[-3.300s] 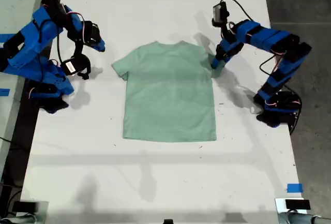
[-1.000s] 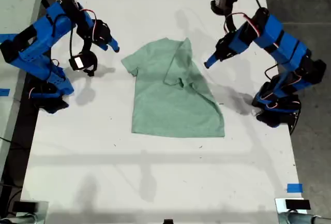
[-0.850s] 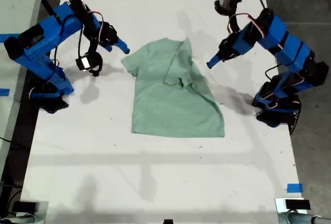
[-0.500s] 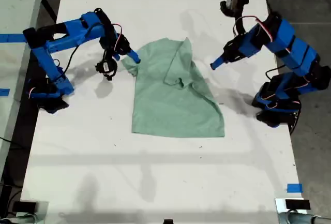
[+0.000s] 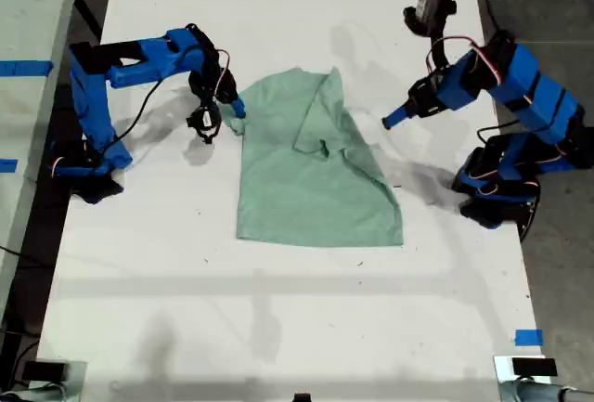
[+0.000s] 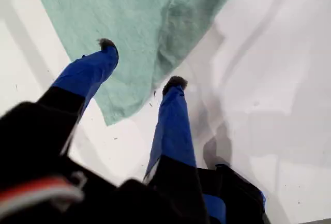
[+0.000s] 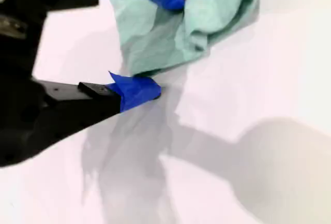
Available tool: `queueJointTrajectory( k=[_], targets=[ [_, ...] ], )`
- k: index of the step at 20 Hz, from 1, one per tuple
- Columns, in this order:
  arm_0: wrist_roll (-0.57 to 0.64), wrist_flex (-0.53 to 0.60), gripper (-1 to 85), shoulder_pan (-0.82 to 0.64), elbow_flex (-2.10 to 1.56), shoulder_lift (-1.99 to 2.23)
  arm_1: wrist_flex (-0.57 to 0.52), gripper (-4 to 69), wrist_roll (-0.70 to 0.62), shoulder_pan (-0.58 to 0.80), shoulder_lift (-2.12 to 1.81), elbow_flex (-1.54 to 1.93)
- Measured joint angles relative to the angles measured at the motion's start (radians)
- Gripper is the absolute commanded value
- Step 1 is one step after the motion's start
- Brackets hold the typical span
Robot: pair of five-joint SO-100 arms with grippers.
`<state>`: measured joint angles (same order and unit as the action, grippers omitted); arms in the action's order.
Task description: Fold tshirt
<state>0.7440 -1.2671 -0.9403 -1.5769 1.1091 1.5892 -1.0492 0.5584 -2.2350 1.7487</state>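
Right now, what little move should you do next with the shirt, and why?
I'd probably close my second hand on the tshirt's sleeve. Its fingers are open with the sleeve's edge between them, and the other sleeve is already folded in over the middle. My first hand hangs open, off the cloth.

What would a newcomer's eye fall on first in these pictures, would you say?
The pale mint-green cloth tshirt lies centrally, one sleeve already folded across its chest. My second gripper, at the exterior view's left, straddles the other sleeve; my first gripper hovers open at that view's right.
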Motion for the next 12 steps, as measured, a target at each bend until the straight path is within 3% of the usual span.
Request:
queueJointTrajectory(
  k=[6, 12],
  targets=[
    [-0.038, -0.020, 0.1, -0.012, -0.017, 0.017, -0.026, 22.2, 0.000, 0.000, -0.048, 0.084],
    [-0.063, -0.089, 0.1, -0.072, -0.104, 0.319, -0.035, 22.3, 0.018, 0.000, -0.083, 0.130]
  ],
)
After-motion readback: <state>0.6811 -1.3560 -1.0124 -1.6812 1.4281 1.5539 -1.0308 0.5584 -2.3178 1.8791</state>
